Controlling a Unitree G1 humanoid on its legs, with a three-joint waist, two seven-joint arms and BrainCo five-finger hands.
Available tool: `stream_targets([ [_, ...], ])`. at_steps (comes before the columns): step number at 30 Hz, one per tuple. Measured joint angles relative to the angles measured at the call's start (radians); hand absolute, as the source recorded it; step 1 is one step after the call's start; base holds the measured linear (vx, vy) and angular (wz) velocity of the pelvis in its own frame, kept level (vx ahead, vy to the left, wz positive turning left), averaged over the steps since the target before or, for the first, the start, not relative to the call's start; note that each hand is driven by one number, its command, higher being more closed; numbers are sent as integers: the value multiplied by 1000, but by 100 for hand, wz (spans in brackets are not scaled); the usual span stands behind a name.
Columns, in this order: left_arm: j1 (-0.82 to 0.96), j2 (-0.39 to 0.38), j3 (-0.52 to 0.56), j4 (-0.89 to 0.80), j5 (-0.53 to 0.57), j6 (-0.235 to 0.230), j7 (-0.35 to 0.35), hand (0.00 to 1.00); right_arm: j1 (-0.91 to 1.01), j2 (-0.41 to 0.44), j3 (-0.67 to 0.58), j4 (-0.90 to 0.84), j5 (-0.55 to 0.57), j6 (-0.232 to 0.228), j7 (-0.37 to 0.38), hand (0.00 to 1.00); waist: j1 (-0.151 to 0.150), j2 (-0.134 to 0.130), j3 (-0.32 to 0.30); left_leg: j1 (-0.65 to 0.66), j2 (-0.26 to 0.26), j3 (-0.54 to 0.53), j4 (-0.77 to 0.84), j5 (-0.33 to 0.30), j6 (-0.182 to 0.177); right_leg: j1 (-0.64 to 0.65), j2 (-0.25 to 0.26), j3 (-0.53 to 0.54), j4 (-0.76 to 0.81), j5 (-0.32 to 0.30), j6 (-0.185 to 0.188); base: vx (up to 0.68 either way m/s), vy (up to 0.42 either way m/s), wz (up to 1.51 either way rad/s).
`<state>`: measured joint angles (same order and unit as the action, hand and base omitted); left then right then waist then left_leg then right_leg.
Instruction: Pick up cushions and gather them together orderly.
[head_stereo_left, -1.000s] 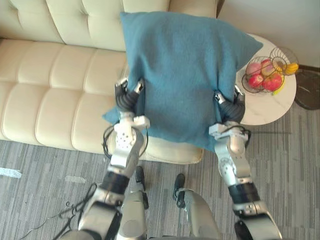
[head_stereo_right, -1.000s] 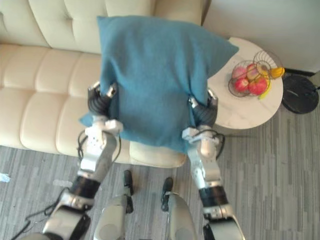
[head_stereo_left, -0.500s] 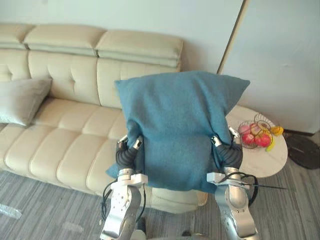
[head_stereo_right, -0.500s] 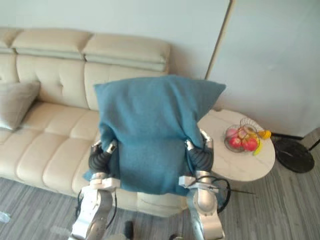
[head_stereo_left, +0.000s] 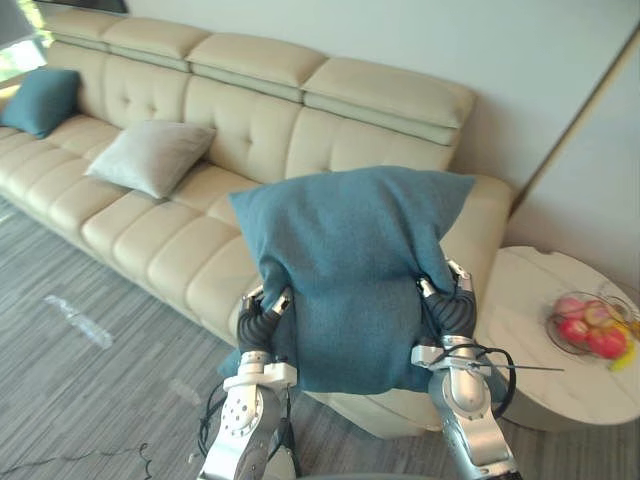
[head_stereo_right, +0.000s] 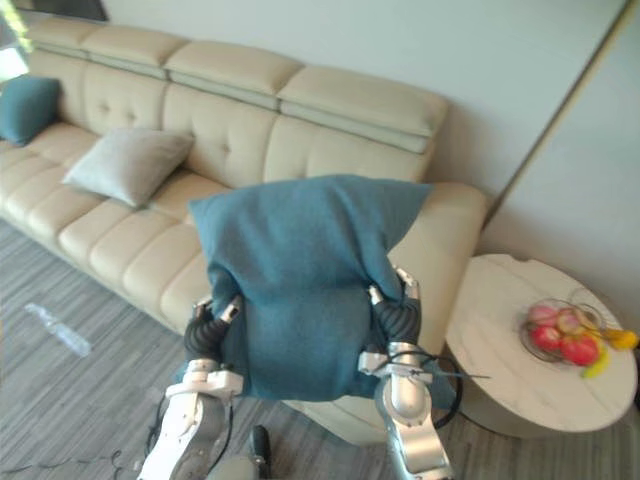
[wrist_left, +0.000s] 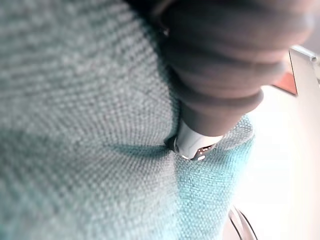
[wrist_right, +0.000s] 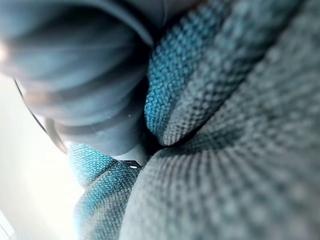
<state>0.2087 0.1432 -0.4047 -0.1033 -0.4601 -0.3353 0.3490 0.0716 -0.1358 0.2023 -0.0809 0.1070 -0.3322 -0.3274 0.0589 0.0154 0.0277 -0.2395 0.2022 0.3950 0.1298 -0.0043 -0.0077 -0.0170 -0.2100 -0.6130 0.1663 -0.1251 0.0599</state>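
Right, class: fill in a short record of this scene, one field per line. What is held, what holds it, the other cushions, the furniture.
held: big teal cushion, upright, clear of the sofa
holders: left hand at one side edge, right hand at the other
other cushions: grey cushion on the seat; small teal cushion at the sofa's far left end
table: round, white, right of the sofa, bearing a fruit basket
gathered: not yet; all three cushions apart

The blue cushion (head_stereo_left: 350, 265) hides much of 2 hands, the left hand (head_stereo_left: 257, 320) and the right hand (head_stereo_left: 456, 310), and part of the sofa (head_stereo_left: 150, 240); the sofa's left end is cut off at the picture's edge.
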Motion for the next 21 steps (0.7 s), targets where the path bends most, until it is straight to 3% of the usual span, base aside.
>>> stream_targets([
  [1, 0, -1, -1, 3, -7, 0, -2, 100, -9, -5, 0, 7, -7, 0, -1, 100, -2, 7, -4, 11, 17, 20, -3, 3, -5, -1, -6, 0, 0, 8, 13, 95, 283, 23],
  [2, -6, 1, -3, 11, -15, -1, -6, 100, -37, -14, 0, 31, -20, 1, -6, 100, -12, 20, -12, 17, 4, 71, -1, 63, -37, -1, -36, 10, 0, 27, 45, 126, 310, 10],
  [3, -10, 2, -3, 17, -17, -3, -6, 100, -45, -14, 0, 34, -21, 5, -6, 100, -14, 12, -9, 18, -15, 77, 3, 63, -34, -3, -53, 19, -5, 41, 56, 147, 390, 14],
  [5, -29, 2, -5, 36, -38, -3, -7, 100, -67, -19, 0, 35, -27, 16, -6, 100, -23, -5, -3, -27, -66, 85, 85, -11, 13, -26, -123, 58, 15, 73, 78, 109, 378, 15],
  [7, -35, 2, -9, 72, -45, -2, -17, 100, -66, -23, 0, 43, -29, 31, -6, 100, -22, -2, 1, -30, -87, 85, 132, -75, 29, -60, -176, 87, 127, 78, 77, 76, 320, 9],
  [8, -38, 3, -16, 108, -54, 1, -30, 100, -67, -25, 0, 70, -29, 37, -6, 100, -23, 6, 28, 16, -117, 86, 138, -110, 50, -122, -252, 122, 330, 113, -37, 99, 372, 6],
  [9, -38, 3, -18, 111, -54, 3, -30, 100, -67, -25, 0, 76, -28, 40, -6, 100, -27, 12, 44, 40, -124, 85, 129, -118, 60, -153, -264, 154, 400, 122, -105, 98, 407, 15],
  [10, -37, 13, -18, 114, -54, 6, -30, 100, -64, -19, 4, 94, -28, 46, -5, 100, -43, 24, 63, 67, -125, 67, 118, -127, 67, -232, -192, 316, 532, 67, -81, 48, 212, 32],
  [12, -38, 42, -18, 114, -54, 7, -43, 100, -66, -21, 8, 99, -26, 50, -2, 100, -80, 30, 64, 74, -135, 36, 65, -119, 58, -293, -15, 469, 533, -13, 47, 113, 176, 74],
  [13, -38, 57, -19, 113, -54, 8, -58, 100, -72, -25, 8, 98, -26, 50, 2, 100, -94, 22, 62, 88, -152, 43, 21, -95, 35, -309, 44, 480, 473, -26, 55, 207, 166, 69],
  [14, -38, 72, -19, 113, -54, 15, -74, 100, -78, -25, 9, 96, -26, 50, 11, 100, -90, -2, 60, 119, -203, 62, -39, -74, 52, -328, 88, 444, 367, -23, 42, 180, 123, 35],
  [16, -38, 73, -20, 110, -54, 20, -75, 100, -78, -27, 12, 96, -18, 50, 12, 100, -78, -11, 58, 140, -239, 62, -58, -77, 66, -331, 125, 435, 248, -4, 17, 186, 64, 16],
  [19, -35, 79, -20, 82, -54, 22, -75, 100, -76, -35, 19, 85, -14, 50, 12, 100, -75, -14, 56, 138, -262, 20, -13, -120, 75, -316, 162, 460, 124, 76, -48, 315, 5, 47],
  [20, -33, 71, -29, 81, -54, 25, -76, 100, -51, -55, 19, 46, 2, 54, 12, 100, -84, -3, 51, 138, -252, -16, 33, -152, 64, -284, 163, 441, 120, 79, -90, 276, -36, 62],
  [21, -30, 69, -32, 81, -54, 25, -79, 100, -31, -64, 20, 17, 9, 56, 12, 100, -79, 4, 46, 139, -240, -29, 58, -167, 43, -261, 166, 420, 104, 78, -90, 420, -75, 90],
])
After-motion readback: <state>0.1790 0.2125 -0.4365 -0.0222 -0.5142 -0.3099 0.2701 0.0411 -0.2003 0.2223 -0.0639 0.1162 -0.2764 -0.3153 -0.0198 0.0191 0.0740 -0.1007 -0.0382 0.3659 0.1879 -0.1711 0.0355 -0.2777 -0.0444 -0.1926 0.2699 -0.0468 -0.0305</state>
